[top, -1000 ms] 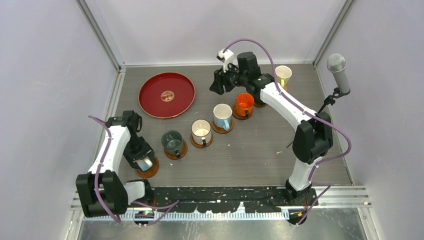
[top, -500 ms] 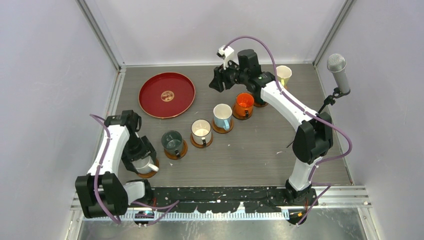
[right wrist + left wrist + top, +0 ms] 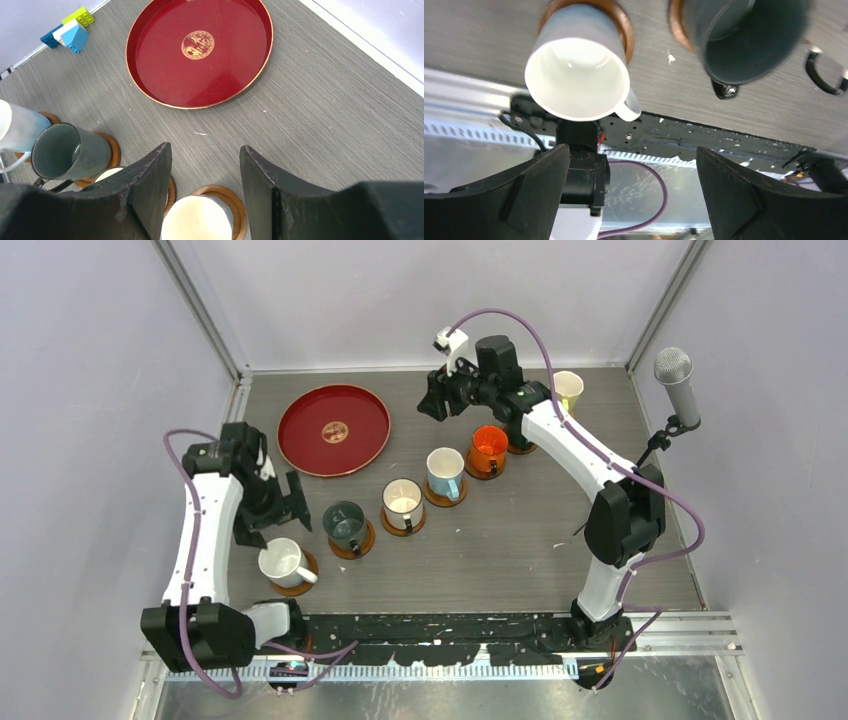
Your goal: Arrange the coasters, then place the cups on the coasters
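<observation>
Left gripper (image 3: 272, 520) is pulling up and back from the white ceramic mug (image 3: 283, 562) it was covering a second ago. Its jaws are standing wide apart, gripping nothing. In the left wrist view both fingers (image 3: 519, 195) are showing at the bottom corners, clear of the mug.

White mug is sitting upright on a round brown wooden coaster (image 3: 297, 586) at lower left of the top view, handle pointing lower right.

Dark grey-green mug (image 3: 345, 523), cream mug (image 3: 402, 502), light blue mug (image 3: 444, 470) and orange mug (image 3: 489, 445) are standing on coasters, running diagonally toward upper right. Pale yellow mug (image 3: 567, 390) is standing at upper right; what it rests on cannot be told.

Right gripper (image 3: 432, 405) is hovering at upper centre, fingers partly spread, empty.

Large round red tray (image 3: 300, 430) is lying at upper left.
</observation>
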Robot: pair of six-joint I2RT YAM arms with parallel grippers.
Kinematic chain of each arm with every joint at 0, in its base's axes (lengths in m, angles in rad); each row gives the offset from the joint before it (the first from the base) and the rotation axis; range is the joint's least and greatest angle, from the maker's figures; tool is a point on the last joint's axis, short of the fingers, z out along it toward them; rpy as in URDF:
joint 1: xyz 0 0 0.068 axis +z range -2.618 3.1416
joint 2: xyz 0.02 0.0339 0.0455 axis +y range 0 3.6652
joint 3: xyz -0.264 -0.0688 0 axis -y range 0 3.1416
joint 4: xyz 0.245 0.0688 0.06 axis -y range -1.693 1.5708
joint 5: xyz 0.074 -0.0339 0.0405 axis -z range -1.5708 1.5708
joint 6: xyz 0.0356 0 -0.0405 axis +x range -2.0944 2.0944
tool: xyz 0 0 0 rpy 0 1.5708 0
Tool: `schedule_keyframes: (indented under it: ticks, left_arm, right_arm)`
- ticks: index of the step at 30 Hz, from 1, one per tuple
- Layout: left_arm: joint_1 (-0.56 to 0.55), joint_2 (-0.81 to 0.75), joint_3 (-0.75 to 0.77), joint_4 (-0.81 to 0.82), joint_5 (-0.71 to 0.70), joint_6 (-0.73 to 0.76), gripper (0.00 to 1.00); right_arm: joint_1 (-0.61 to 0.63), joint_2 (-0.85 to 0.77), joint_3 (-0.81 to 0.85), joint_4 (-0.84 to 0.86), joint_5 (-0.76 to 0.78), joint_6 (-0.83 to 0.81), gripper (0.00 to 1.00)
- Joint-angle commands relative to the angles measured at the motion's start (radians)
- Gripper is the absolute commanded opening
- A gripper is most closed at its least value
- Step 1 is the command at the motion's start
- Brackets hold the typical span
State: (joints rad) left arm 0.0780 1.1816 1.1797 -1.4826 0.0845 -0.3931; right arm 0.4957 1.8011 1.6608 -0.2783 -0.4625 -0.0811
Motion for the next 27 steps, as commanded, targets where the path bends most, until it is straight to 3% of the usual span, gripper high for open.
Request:
schedule_keyframes:
  ticks: [1, 3, 5, 9, 15, 20, 23, 27]
  left_arm:
    - [-0.007, 0.035, 0.205, -0.028, 0.073, 0.2, 1.0]
    - [-0.022, 0.074, 0.307, -0.023, 0.215, 0.265, 1.0]
    - [-0.085, 0.113, 0.393, -0.017, 0.237, 0.373, 1.0]
    - [-0.152, 0.137, 0.45, -0.053, 0.32, 0.738, 0.99]
    - [-0.305, 0.084, 0.33, -0.025, 0.303, 1.157, 0.6]
    - [-0.342, 0.017, 0.153, -0.009, 0.308, 1.498, 0.21]
    - [-0.342, -0.01, 0.066, 0.0, 0.307, 1.691, 0.09]
    - [-0.343, -0.015, -0.003, 0.045, 0.33, 1.835, 0.06]
  right_arm:
    - [0.002, 0.001, 0.04, 0.01, -0.014, -0.005, 0.57]
    - [0.002, 0.001, 0.041, 0.01, -0.017, 0.0, 0.57]
    - [0.002, -0.001, 0.042, 0.01, -0.016, 0.0, 0.57]
    - [0.002, -0.007, 0.039, 0.006, -0.01, -0.006, 0.57]
    - [0.001, -0.014, 0.023, 0.008, 0.0, 0.005, 0.57]
    - [0.0, -0.023, 0.003, 0.017, 0.006, 0.013, 0.57]
    - [0.001, -0.028, -0.005, 0.017, 0.012, 0.017, 0.57]
    - [0.001, -0.037, -0.017, 0.018, 0.019, 0.024, 0.57]
